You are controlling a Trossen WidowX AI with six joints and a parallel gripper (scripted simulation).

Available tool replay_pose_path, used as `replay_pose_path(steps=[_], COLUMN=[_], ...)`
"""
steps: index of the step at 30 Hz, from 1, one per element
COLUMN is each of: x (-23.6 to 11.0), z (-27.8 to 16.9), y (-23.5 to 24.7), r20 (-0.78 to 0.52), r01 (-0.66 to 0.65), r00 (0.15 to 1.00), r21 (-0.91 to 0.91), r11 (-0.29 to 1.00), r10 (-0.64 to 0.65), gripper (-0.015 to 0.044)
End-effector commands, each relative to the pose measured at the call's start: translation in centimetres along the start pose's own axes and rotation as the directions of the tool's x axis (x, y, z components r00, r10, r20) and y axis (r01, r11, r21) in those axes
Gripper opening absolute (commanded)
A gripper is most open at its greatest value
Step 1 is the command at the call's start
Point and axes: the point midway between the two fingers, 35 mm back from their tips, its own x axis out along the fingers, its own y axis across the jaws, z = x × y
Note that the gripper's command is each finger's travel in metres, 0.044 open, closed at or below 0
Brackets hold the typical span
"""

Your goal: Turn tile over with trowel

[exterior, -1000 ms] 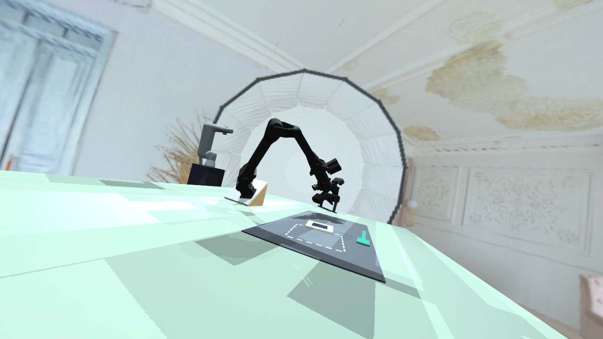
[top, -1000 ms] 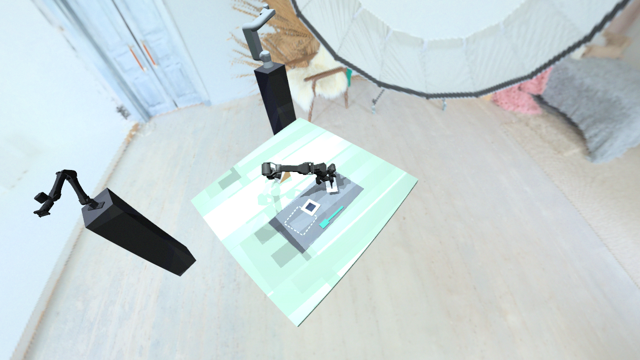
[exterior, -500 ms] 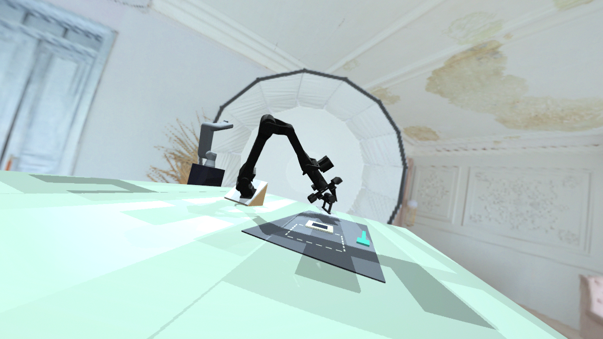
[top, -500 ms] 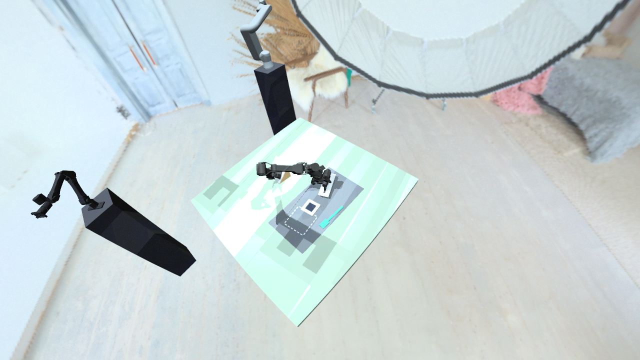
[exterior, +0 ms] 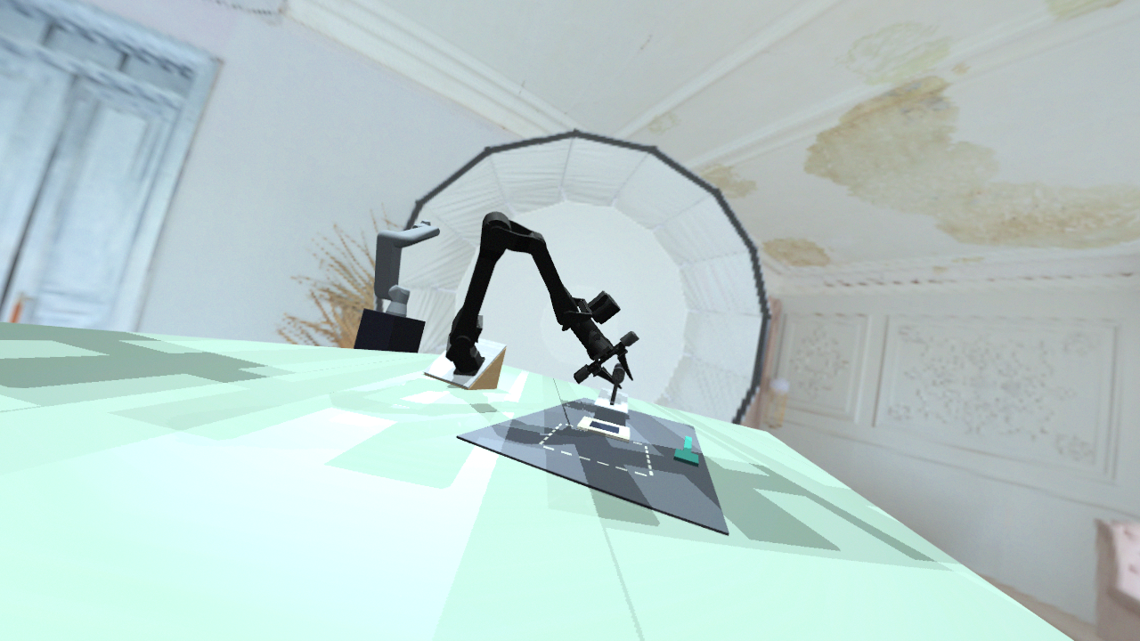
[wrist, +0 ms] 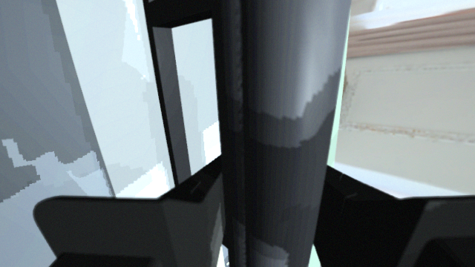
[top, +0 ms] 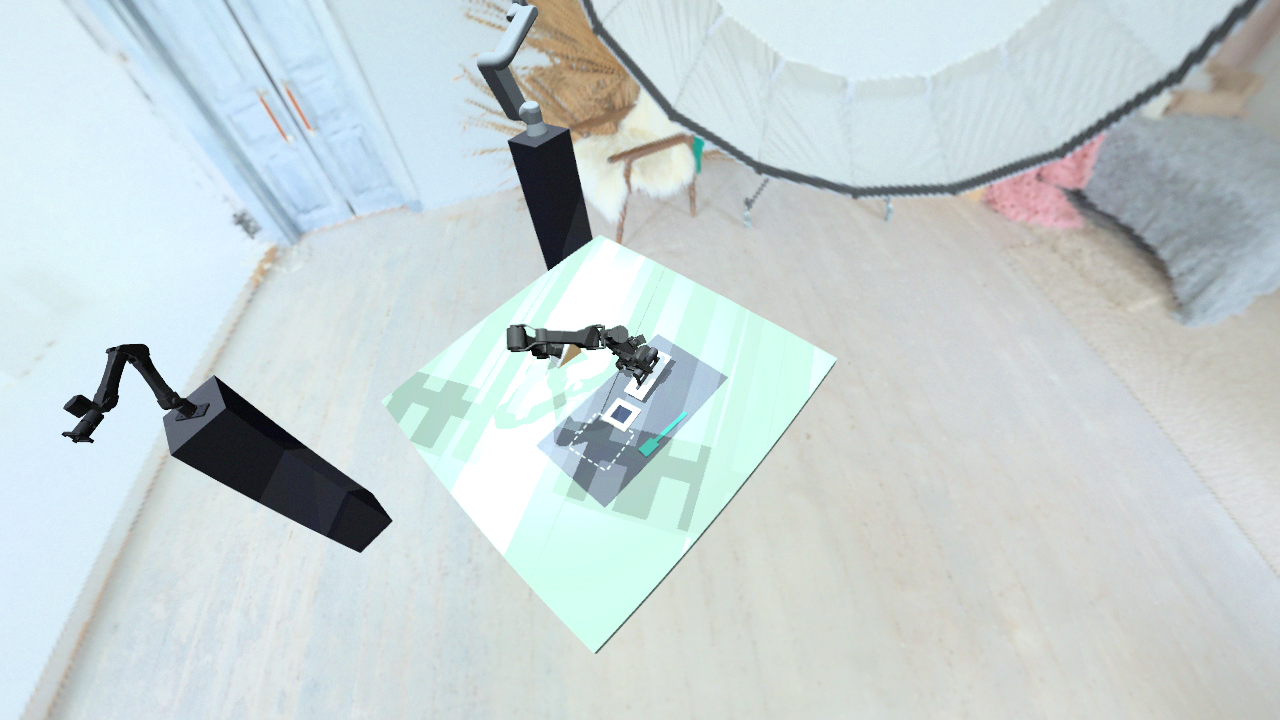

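Observation:
My gripper is shut on the dark handle of the small trowel. The trowel's flat white blade is beyond the tile in the exterior view, low over the mat; whether it touches the mat is unclear. The tile, white with a dark square on top, lies flat on the mat, its marked side up. It lies mostly outside the dashed outline, by its edge nearest the trowel. The tile does not clearly show in the wrist view.
A teal spatula-like tool lies on the mat to the side of the tile and outline. A wedge block stands by my arm's base. Two other arms stand on dark pedestals off the table.

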Motion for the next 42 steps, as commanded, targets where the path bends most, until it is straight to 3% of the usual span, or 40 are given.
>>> replay_pose_path(steps=[1, 42], x=[-0.3, 2.2], z=[-0.1, -2.9], y=[-0.5, 2.3], r20=[-0.006, -0.007], r01=[0.02, 0.018], r00=[1.0, 1.0], r21=[0.019, 0.017], r11=[1.0, 1.0], r10=[-0.019, -0.018], gripper=[0.0, 0.0])
